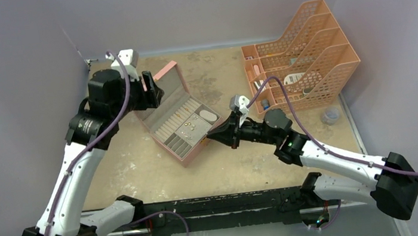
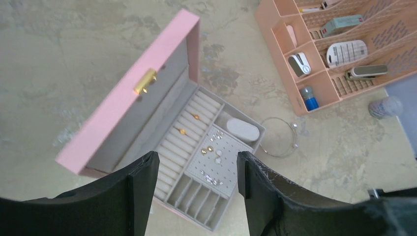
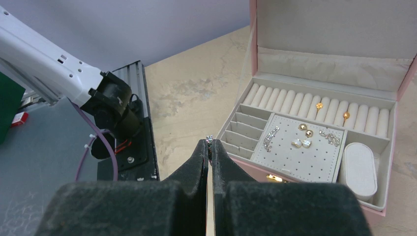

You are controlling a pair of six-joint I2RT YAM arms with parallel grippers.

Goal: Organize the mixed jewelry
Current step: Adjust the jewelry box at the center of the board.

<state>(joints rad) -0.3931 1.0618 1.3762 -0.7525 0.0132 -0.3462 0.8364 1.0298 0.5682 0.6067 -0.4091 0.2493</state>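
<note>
Mottled beige table (image 1: 134, 163) carries the open pink box (image 1: 165, 82) at centre. Left gripper (image 2: 196, 161) hovers spread above it. Right gripper (image 3: 209, 147), just right of the box, pinches a tiny sparkling piece (image 3: 209, 139). Likely a placing step: next calls for lowering it gently onto the perforated pad (image 3: 300, 158).

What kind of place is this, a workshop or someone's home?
Most likely a robotics lab booth: plain walls enclose a worn table, two robot arms are bolted at its near edge, and a pink jewelry box and orange desk organizer sit as props.
</note>
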